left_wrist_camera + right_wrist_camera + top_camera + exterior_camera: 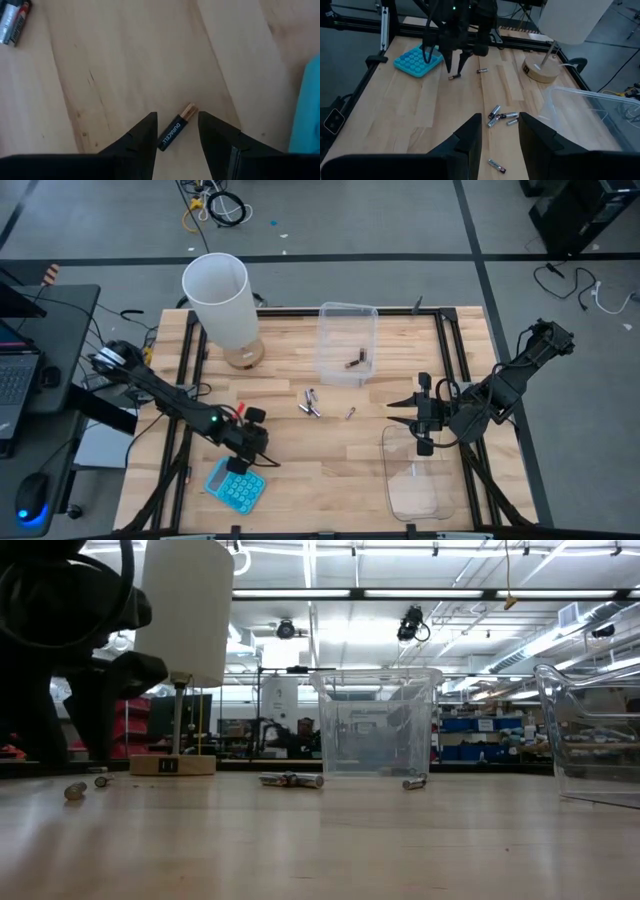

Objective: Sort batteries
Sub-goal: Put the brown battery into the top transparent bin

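My left gripper (176, 131) hangs over the table near the blue calculator (236, 483), fingers apart, straddling one small black cell (175, 130) with a copper end that lies flat on the wood between them; I judge nothing is gripped yet. A second dark cell (481, 71) lies just beside it, nearer the lamp (224, 302). My right gripper (499, 131) waits over the table's right side, near a clear tub (415, 480), fingers apart and empty. The rest of the batteries are spread out: a loose silvery cluster (310, 404) mid-table, a single one (350, 413) a little to its right, and a couple of dark ones (355, 361) already in the far tub (347, 315). The cell under me looks like a hard, smooth cylinder with a glossy wrapper, light and rigid. I expect it to roll or squirt sideways on the bare, smooth planks if I pinch off centre. It lies skewed between my fingers, so I would close across its round body at mid-length, not on the capped ends, and firmly enough that the slick sleeve does not slip. The tubs are thin clear plastic, and the lamp has a white shade on a round wooden base.
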Robot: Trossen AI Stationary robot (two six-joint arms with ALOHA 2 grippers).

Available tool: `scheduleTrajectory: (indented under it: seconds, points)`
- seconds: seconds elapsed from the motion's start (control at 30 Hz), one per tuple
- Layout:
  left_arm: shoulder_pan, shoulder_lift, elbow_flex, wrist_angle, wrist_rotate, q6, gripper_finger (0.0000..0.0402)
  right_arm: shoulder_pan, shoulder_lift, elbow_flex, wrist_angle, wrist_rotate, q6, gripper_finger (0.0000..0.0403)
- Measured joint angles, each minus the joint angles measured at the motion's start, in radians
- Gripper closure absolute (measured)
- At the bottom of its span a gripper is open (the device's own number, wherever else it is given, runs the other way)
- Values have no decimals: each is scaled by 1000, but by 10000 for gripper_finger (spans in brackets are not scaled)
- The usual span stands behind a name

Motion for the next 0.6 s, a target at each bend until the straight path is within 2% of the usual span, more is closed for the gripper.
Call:
scheduleTrajectory:
  seconds: [0.6]
  points:
    - [0, 11, 0, -40, -3, 21, 256, 0, 0, 0, 0, 0, 0, 288]
